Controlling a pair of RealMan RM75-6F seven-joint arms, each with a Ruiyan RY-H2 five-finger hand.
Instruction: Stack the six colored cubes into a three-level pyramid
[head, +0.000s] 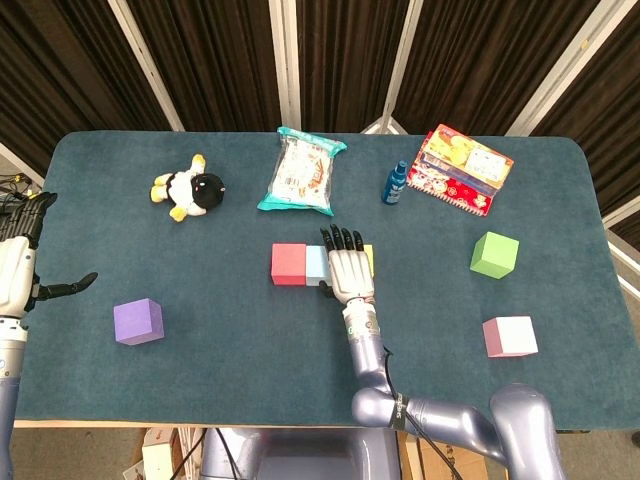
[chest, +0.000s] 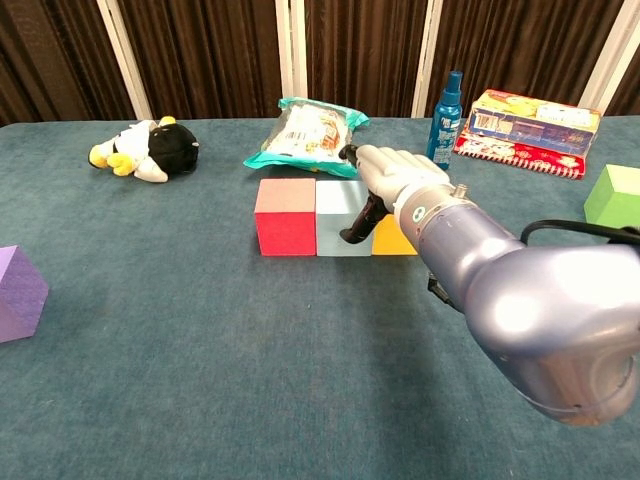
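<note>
Three cubes stand in a touching row at the table's middle: red (head: 288, 264) (chest: 285, 218), light blue (head: 315, 262) (chest: 338, 215) and yellow (head: 368, 259) (chest: 395, 238). My right hand (head: 346, 266) (chest: 396, 180) lies flat over the blue and yellow cubes with its fingers stretched out. Its thumb hangs down in front of the seam between them, and it holds nothing. The yellow cube is mostly hidden under it. A green cube (head: 495, 254) (chest: 614, 197) and a pink cube (head: 510, 336) sit to the right. At the left is a purple cube (head: 138, 321) (chest: 18, 293). My left hand (head: 20, 258) hovers open at the table's left edge.
Along the back lie a plush penguin (head: 190, 187) (chest: 150, 147), a snack bag (head: 300, 172) (chest: 305, 126), a blue bottle (head: 396, 183) (chest: 449, 103) and a colourful box (head: 460, 168) (chest: 530, 120). The teal table cloth (head: 230, 350) ends in front near my body.
</note>
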